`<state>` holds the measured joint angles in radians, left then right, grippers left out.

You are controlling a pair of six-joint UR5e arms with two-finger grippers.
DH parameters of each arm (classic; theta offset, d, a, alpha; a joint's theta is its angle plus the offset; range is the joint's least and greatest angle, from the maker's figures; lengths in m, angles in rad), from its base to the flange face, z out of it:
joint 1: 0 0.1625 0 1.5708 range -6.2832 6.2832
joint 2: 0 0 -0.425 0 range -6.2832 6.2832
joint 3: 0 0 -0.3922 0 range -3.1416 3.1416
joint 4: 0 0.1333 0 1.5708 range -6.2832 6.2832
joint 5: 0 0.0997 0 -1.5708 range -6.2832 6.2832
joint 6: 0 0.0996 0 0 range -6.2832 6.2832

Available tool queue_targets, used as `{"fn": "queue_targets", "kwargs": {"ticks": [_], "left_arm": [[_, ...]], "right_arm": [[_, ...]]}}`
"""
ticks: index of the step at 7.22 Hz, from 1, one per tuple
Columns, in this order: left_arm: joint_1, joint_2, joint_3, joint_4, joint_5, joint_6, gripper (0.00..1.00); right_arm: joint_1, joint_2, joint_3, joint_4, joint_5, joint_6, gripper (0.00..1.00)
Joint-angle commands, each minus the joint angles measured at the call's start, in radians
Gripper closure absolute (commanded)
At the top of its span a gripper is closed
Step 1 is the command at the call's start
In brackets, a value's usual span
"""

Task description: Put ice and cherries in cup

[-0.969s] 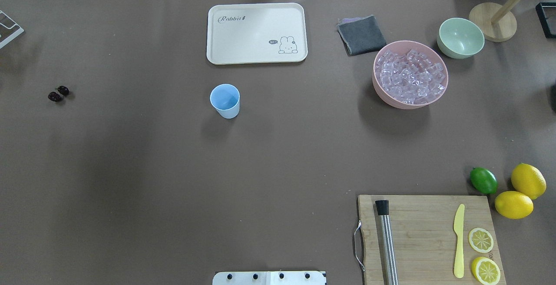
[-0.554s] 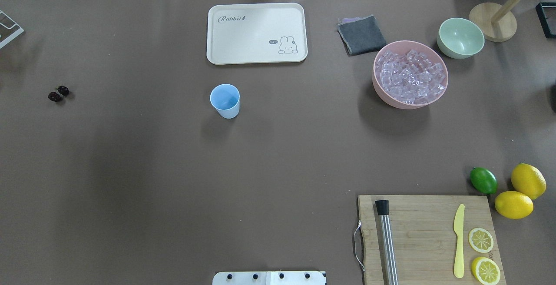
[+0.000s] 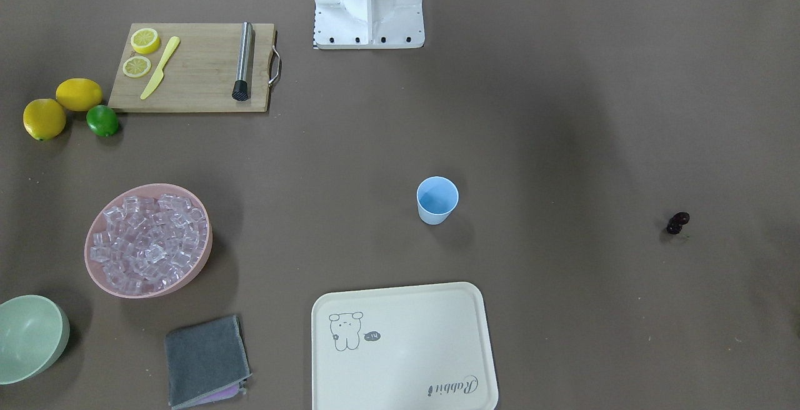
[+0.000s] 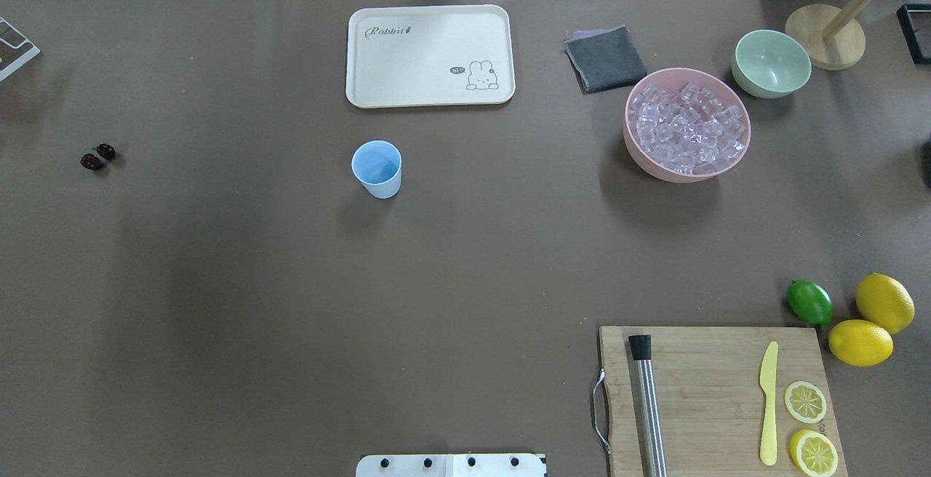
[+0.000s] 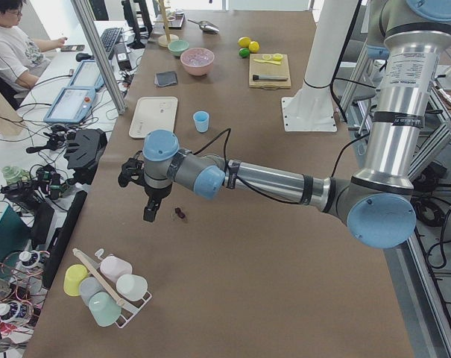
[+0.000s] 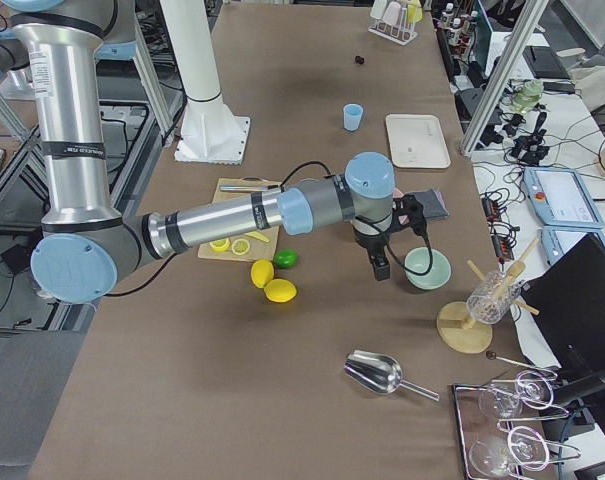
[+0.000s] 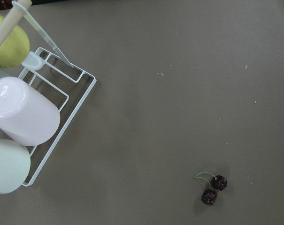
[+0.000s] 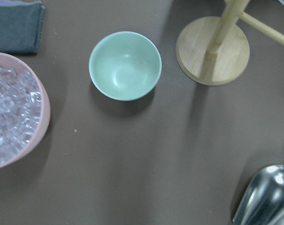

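Observation:
The light-blue cup (image 4: 377, 169) stands upright near the table's middle, also in the front view (image 3: 437, 200). The dark cherries (image 4: 97, 157) lie on the table far to its left; the left wrist view shows them (image 7: 213, 188) with a green stem. The ice (image 4: 687, 128) fills a pink bowl (image 4: 640, 161) at the right. My left gripper (image 5: 150, 212) hangs just beside the cherries (image 5: 180, 215); it is open. My right gripper (image 6: 380, 268) hangs near the pale-green bowl (image 6: 426, 268); it is open.
A cream tray (image 4: 430, 55) and a grey cloth (image 4: 605, 59) lie behind the cup. A cutting board (image 4: 716, 397) with muddler, knife and lemon slices, a lime (image 4: 809, 302) and lemons are front right. A cup rack (image 7: 34, 122) stands left of the cherries. A wooden stand (image 8: 212, 49) and metal scoop (image 6: 382, 374) are far right.

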<state>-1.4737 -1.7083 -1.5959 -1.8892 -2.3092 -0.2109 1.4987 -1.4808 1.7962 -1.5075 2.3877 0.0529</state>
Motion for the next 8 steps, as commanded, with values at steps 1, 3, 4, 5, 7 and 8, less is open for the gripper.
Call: {"fn": "queue_targets", "kwargs": {"ticks": [1, 3, 4, 5, 7, 8], "left_arm": [[0.003, 0.021, 0.022, -0.053, 0.002, 0.002, 0.02], [0.003, 0.021, 0.007, -0.059, -0.006, 0.004, 0.02], [0.0, 0.021, 0.008, -0.068, -0.004, 0.001, 0.02], [0.0, 0.022, 0.01, -0.068, -0.004, 0.001, 0.02], [0.0, 0.009, 0.034, -0.068, 0.002, 0.002, 0.02], [0.0, 0.006, 0.036, -0.068, 0.002, 0.004, 0.02]], "right_arm": [[-0.156, 0.133, 0.005, 0.004, -0.016, 0.231, 0.07], [-0.332, 0.282, -0.012, 0.061, -0.059, 0.363, 0.02], [-0.453, 0.384, -0.068, 0.103, -0.202, 0.373, 0.02], [-0.538, 0.449, -0.131, 0.134, -0.29, 0.421, 0.02], [-0.555, 0.45, -0.251, 0.327, -0.302, 0.318, 0.04], [-0.549, 0.461, -0.289, 0.329, -0.302, 0.232, 0.03]]}}
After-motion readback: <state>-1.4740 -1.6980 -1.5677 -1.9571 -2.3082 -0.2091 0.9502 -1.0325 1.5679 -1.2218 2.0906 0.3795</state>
